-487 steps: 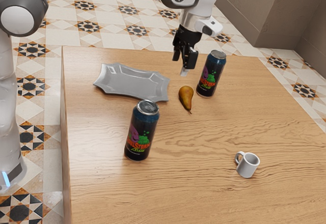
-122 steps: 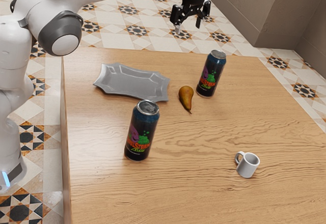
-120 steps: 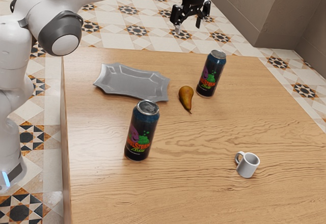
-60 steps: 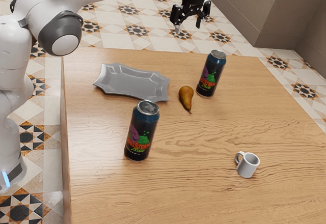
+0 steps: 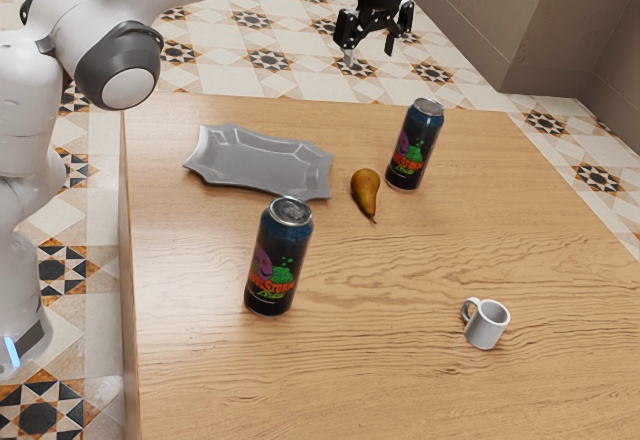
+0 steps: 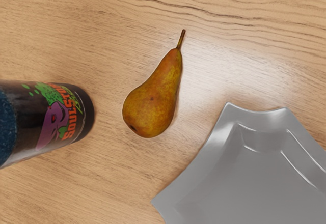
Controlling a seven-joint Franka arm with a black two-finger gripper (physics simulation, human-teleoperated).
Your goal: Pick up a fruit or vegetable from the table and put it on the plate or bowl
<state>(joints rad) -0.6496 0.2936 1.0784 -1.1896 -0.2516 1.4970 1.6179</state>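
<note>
A brown-yellow pear lies on its side on the wooden table, between the grey plate and a dark can. My gripper hangs high above the table's far edge, open and holding nothing. In the wrist view the pear lies directly below my hand, with the plate's corner close beside it and the can on its other side.
A second dark can stands in front of the plate, nearer the camera. A small white mug sits toward the exterior view's lower right. Bare wood stretches between the mug and the cans.
Since about four seconds ago my arm has risen from just above the pear to high over the table's far edge. Over the last second nothing has moved.
</note>
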